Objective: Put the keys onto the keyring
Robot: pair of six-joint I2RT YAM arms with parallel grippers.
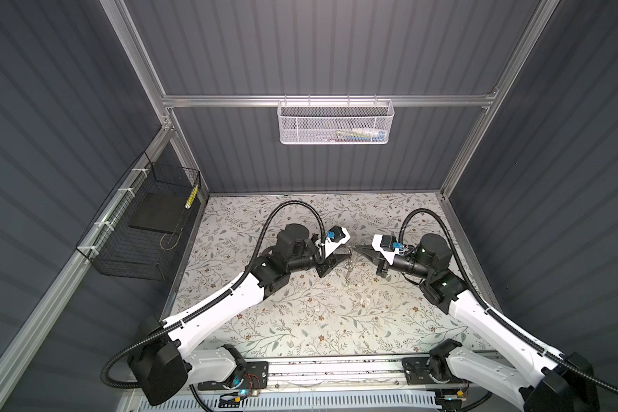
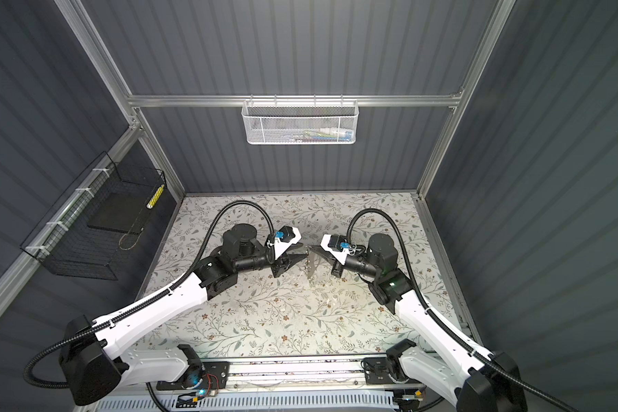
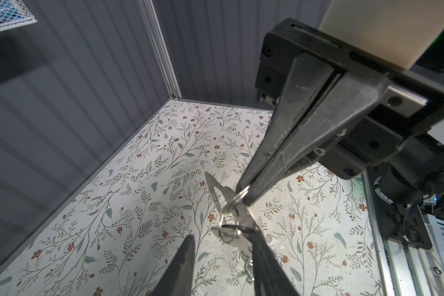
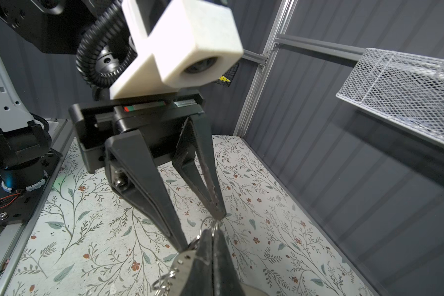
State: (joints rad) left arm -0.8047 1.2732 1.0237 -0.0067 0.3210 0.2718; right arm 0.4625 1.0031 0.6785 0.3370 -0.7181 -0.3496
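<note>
At the bottom edge of both top views a silver aluminium rail (image 1: 336,369) carries the two arm bases, and above it in the frame spreads the white tabletop printed with leaves and small flowers (image 1: 300,321). The two white-and-black arms reach up from the lower corners and meet at the middle of the frame, raised off the surface. The left gripper (image 1: 344,257) has its jaws spread apart and clamps nothing; in the right wrist view one of its fingertips (image 4: 218,214) touches a small round ring at the top of the flat grey metal keyring (image 2: 311,268). The right gripper (image 1: 359,249) is clenched on that ring, so the keyring hangs below its tips, clear of the table. In the left wrist view a silver key with a dark oval head (image 3: 228,232) dangles among small rings against the keyring, just beside one left finger. The green tag cannot be made out. Farther back, a black wire basket (image 1: 136,232) hangs at the left and a white mesh basket (image 1: 336,121) at the upper centre.
</note>
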